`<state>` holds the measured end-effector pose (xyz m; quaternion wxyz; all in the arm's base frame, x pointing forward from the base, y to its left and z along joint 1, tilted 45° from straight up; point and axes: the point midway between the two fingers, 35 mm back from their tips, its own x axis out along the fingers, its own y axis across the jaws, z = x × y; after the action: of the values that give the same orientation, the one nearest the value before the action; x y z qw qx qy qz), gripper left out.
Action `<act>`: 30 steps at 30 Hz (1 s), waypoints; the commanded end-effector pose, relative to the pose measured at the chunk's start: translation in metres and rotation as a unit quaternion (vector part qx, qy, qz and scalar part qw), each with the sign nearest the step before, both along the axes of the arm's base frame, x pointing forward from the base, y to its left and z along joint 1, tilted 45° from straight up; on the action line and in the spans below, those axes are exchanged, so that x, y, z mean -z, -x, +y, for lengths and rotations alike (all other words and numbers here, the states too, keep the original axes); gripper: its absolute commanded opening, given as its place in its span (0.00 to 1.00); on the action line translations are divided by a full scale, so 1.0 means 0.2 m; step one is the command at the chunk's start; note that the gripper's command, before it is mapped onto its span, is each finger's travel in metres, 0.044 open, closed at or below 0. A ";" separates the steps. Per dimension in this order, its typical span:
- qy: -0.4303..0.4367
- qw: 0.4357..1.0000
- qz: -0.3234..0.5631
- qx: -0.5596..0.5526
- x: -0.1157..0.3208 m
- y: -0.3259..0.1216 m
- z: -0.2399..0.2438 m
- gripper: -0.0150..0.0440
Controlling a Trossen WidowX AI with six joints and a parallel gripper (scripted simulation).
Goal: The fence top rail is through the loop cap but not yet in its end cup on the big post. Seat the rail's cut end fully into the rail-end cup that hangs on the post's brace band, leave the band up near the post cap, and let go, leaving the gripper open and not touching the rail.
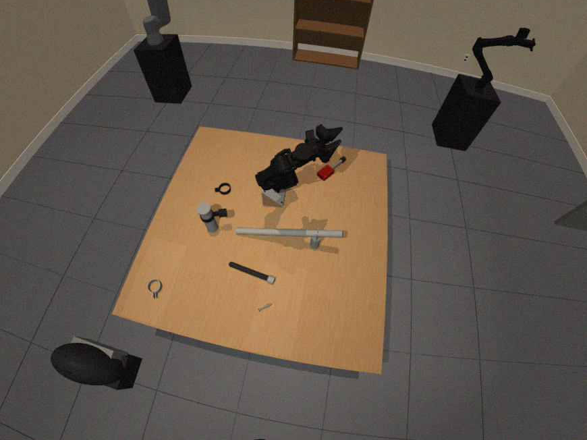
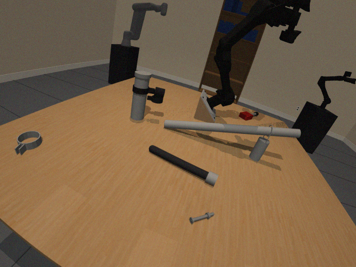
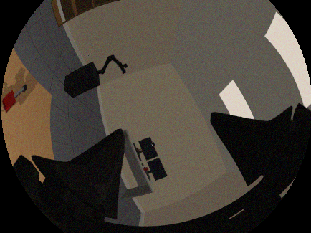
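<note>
Currently my gripper (image 1: 341, 137) (image 2: 292, 16) (image 3: 169, 126) is standing wide with nothing in it; the fence top rail (image 1: 289, 232) (image 2: 207, 125) is slanting mid-worktop through the loop cap (image 1: 316, 240) (image 2: 259, 148), its low cut end pointing at the big post (image 1: 210, 222) (image 2: 138, 105) toward the left edge, its other end toward the right; pushing off-axis could be jamming it or dragging the brace band (image 1: 207, 220) (image 2: 140, 89) down.

Robotics lab, robot arms (image 1: 157, 4) (image 2: 138, 23) on black pedestals (image 1: 164, 70) (image 2: 123, 63), wooden worktable (image 1: 313, 322) (image 2: 103, 190) (image 3: 30, 127), grey tiled floor (image 1: 440, 313) (image 2: 17, 98) (image 3: 72, 127)
</note>
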<state>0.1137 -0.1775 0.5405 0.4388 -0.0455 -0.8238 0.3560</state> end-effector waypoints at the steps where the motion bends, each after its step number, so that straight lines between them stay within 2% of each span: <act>1: 0.001 1.000 -0.001 0.001 0.00 0.01 0.00 0.98; 5: 0.033 0.999 -0.017 0.030 -0.04 0.17 0.05 1.00; 8: 0.083 0.993 -0.035 0.071 -0.08 0.39 0.17 1.00; 11: 0.118 0.987 -0.031 0.109 -0.12 0.49 0.27 1.00; 19: 0.256 0.940 -0.008 0.227 -0.14 0.74 0.76 1.00; 24: 0.345 0.887 0.032 0.306 -0.08 0.74 1.11 1.00; 30: 0.451 0.803 0.112 0.372 0.06 0.55 1.49 1.00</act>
<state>-0.0241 0.0717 0.5480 0.5285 -0.4636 -0.5298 0.4744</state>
